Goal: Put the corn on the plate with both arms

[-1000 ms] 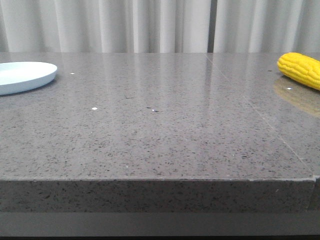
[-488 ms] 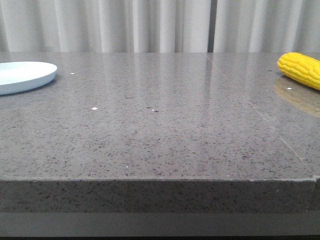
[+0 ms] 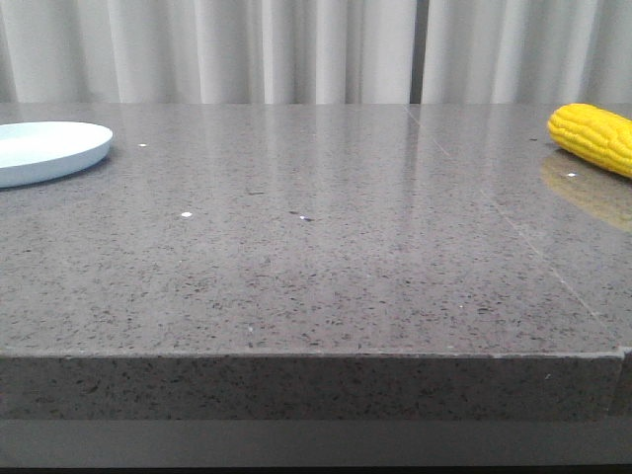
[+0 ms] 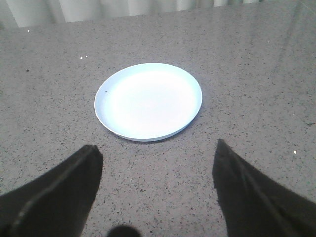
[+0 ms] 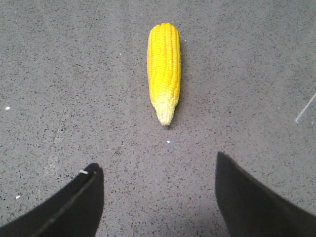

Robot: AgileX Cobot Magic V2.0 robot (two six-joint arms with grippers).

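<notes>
The bright yellow corn lies on the grey stone table at the far right, partly cut by the frame edge. In the right wrist view the corn lies lengthwise, its pale tip pointing toward my right gripper, which is open, empty and short of the cob. The pale blue-white plate sits at the far left. In the left wrist view the plate is empty, and my left gripper stands open just short of its rim. Neither gripper shows in the front view.
The speckled grey table has a thick front edge. White curtains hang behind it. A seam in the stone runs diagonally on the right side.
</notes>
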